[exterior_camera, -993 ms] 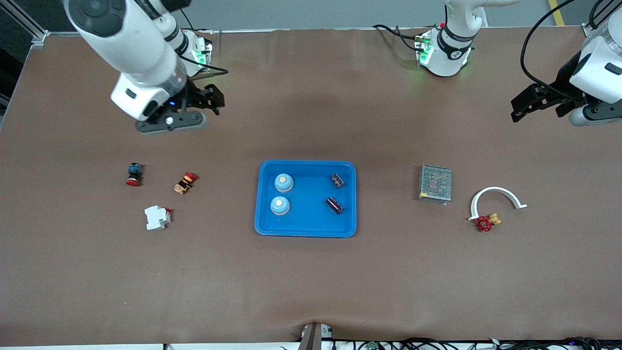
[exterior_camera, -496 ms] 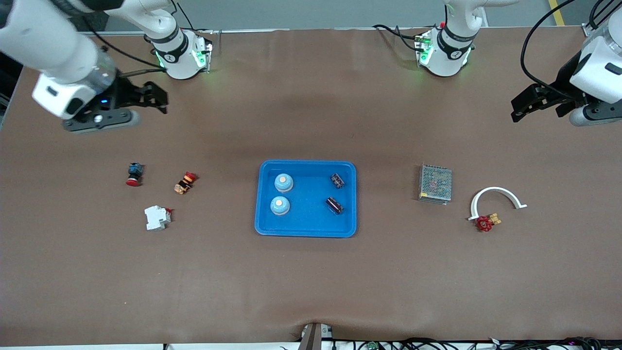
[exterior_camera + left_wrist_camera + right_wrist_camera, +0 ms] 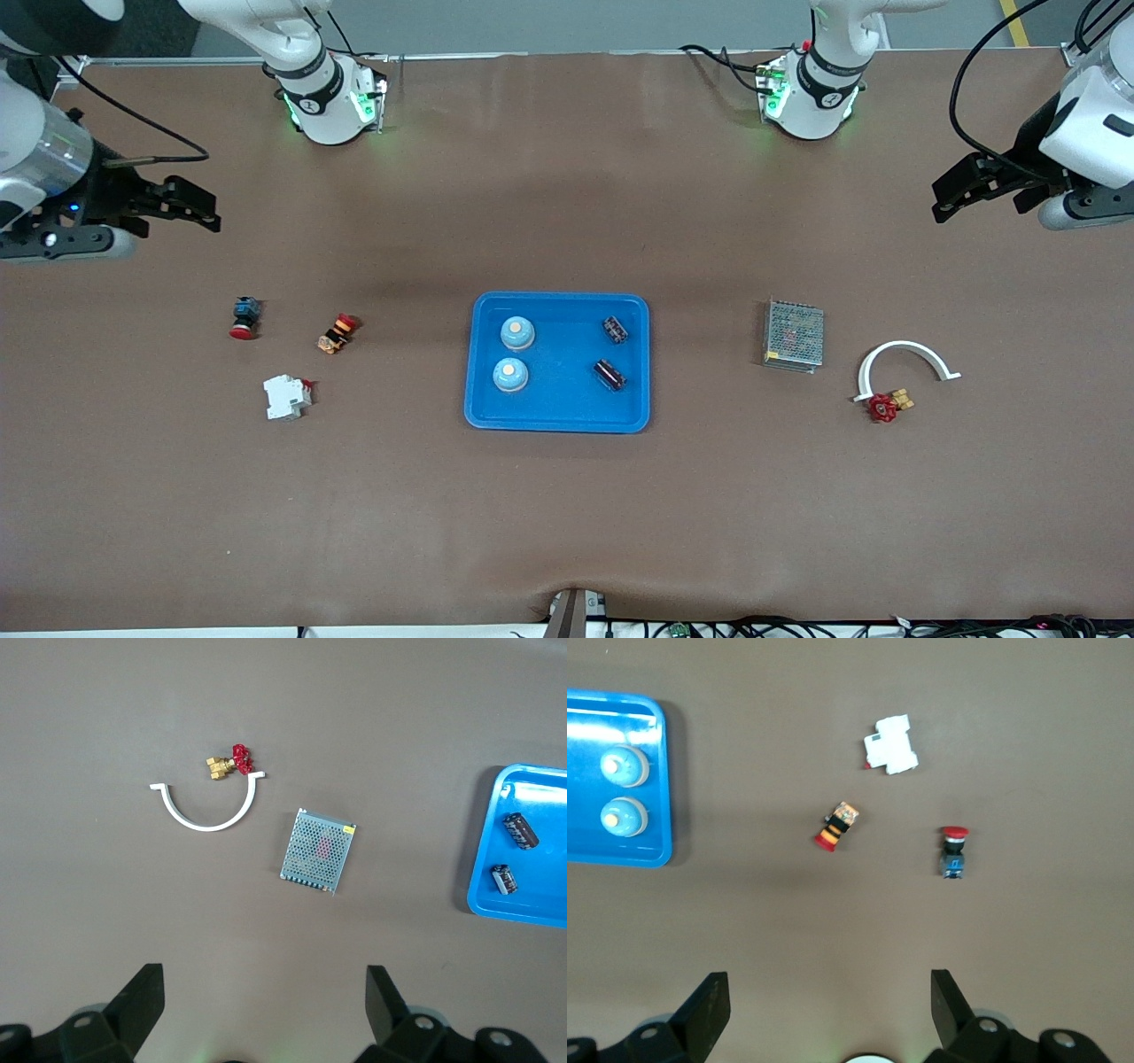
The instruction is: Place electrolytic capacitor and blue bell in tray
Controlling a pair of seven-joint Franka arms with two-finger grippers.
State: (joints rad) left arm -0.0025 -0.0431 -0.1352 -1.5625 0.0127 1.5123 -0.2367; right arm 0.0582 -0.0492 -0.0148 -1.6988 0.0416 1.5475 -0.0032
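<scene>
The shallow bright-blue rectangular plastic tray (image 3: 557,416) with rounded corners and a raised rim lies at the middle of the brown table (image 3: 567,514). In it, toward the right arm's end, sit two pale-blue dome-shaped bells with cream buttons on top, one (image 3: 517,332) farther from the front camera and one (image 3: 510,375) nearer, close together but apart. Toward the left arm's end of the tray lie two dark cylindrical electrolytic capacitors on their sides, one (image 3: 616,330) farther from the front camera and one (image 3: 609,374) nearer, well apart from the bells. Outside the tray, toward the left arm's end: a grey metal mesh box (image 3: 794,335); a white semicircular plastic arc (image 3: 904,348); and a small brass valve with a red handle (image 3: 889,405) touching one end of the arc. Toward the right arm's end: a red-capped push button with a blue-black body (image 3: 244,318); a small red, orange and black switch (image 3: 337,333); and a white block-shaped breaker (image 3: 287,396), nearest the front camera of the three. The left gripper (image 3: 952,190) hangs over bare table at the left arm's end, fingers spread wide and empty. The right gripper (image 3: 199,206) hangs over bare table at the right arm's end, fingers likewise spread and empty.
</scene>
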